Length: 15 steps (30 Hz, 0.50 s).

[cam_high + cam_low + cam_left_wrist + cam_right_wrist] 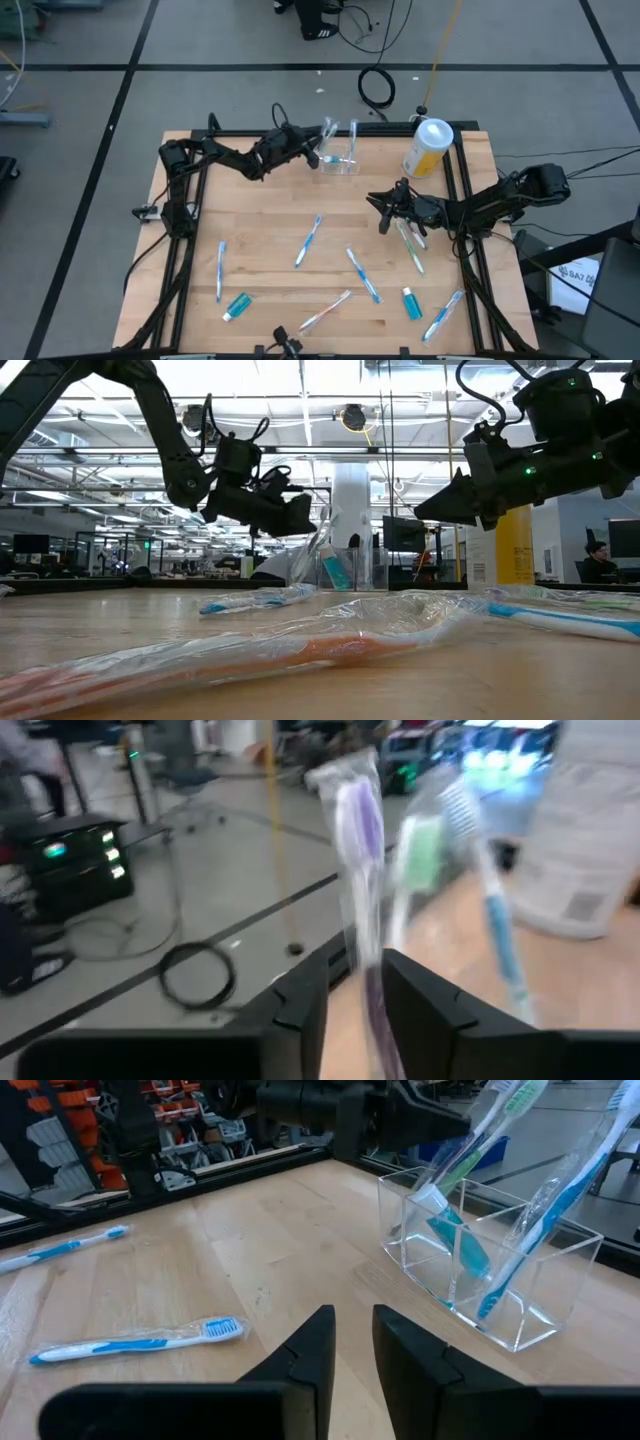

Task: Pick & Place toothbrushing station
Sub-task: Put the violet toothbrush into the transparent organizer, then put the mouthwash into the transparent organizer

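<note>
The clear plastic holder (340, 162) stands at the table's far middle. In the right wrist view (490, 1260) it holds a teal tube, a green-handled brush and a blue brush, all leaning out of its top. My left gripper (312, 153) is just left of the holder and above the table, opening around a wrapped purple toothbrush (362, 830). My right gripper (384, 208) hovers right of centre, open by a narrow gap and empty, with wrapped toothbrushes (412, 245) on the table beside it. My left gripper is letting go of the wrapped purple toothbrush, its handle (368, 982) still between its two fingers, which lie across it. The brush stands roughly upright, its head (360, 805) above the fingers. The fingers hide its lower end, so I cannot tell whether that end is in the holder.
A yellow canister with a white lid (428, 148) stands right of the holder at the far edge. Several wrapped toothbrushes (307, 242) and two teal tubes (237, 306) (411, 303) lie over the near half of the table. Black frame rails (470, 260) run along both sides.
</note>
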{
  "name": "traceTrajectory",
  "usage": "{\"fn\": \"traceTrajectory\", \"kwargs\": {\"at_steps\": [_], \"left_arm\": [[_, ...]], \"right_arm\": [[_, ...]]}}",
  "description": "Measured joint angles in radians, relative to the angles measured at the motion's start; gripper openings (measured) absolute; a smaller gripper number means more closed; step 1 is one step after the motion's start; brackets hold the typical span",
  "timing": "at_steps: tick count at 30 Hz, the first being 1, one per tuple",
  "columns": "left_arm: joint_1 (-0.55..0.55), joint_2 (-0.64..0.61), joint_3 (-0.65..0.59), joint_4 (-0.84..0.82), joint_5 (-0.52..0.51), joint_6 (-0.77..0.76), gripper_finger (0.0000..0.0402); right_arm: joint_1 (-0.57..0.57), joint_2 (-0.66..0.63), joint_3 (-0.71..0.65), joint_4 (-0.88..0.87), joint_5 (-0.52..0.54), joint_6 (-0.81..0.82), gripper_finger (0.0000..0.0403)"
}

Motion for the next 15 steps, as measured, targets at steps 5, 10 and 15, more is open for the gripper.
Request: {"fn": "traceTrajectory", "kwargs": {"at_steps": [5, 10, 15], "left_arm": [[-0.008, 0.0, 0.0, -0.059, -0.013, 0.001, 0.0142], [-0.028, -0.05, -0.001, -0.126, -0.014, 0.002, 0.0168], [-0.053, -0.194, -0.001, -0.341, -0.058, -0.024, 0.0176]], "right_arm": [[0.0, 0.0, 0.0, 0.0, 0.0, 0.0, 0.0061], [0.0, 0.0, 0.0, 0.0, 0.0, 0.0, 0.0061], [0.0, 0.0, 0.0, 0.0, 0.0, -0.008, 0.0061]]}}
